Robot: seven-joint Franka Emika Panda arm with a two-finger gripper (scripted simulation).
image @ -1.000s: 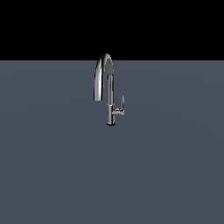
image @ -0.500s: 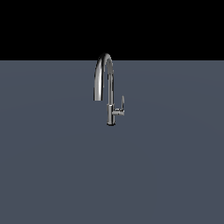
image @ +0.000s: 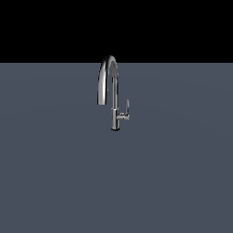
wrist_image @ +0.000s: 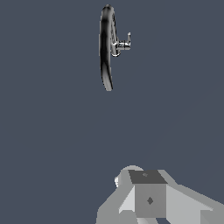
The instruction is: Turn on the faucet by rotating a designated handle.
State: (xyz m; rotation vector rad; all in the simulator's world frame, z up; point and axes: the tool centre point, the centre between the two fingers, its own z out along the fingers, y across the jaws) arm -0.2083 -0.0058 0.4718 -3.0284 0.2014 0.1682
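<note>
The handle [image: 127, 109] is seen in the ext. view as a thin chrome lever blade, standing roughly upright at the end of a short horizontal stub, on the ext. view's right of the faucet's lower body. In the wrist view the handle [wrist_image: 127, 40] is shown as a small bright stub w/ an upturned tip, projecting from the faucet's side. Nothing is seen touching it in either view.

The faucet [image: 113, 98] is a tall slim chrome gooseneck: a straight cylindrical body is topped by a high arch, and the spout end is brought down on the ext. view's left, stopping well above the base. It is set upright on a plain slate-grey surface [image: 54, 182], roughly mid-width in the ext. view, w/ a black background above the surface's far edge. From the wrist cam the faucet [wrist_image: 106, 48] is seen nearly end-on, as a narrow dark arc.

No arm or claw is shown in the ext. view. In the wrist view, grey blocky parts of the robot's hand [wrist_image: 148, 197] are seen at the frame's edge, well apart from the faucet, w/ bare surface between. The fingertips are not shown, so how far the claw is spread can't be told; nothing is seen held.
</note>
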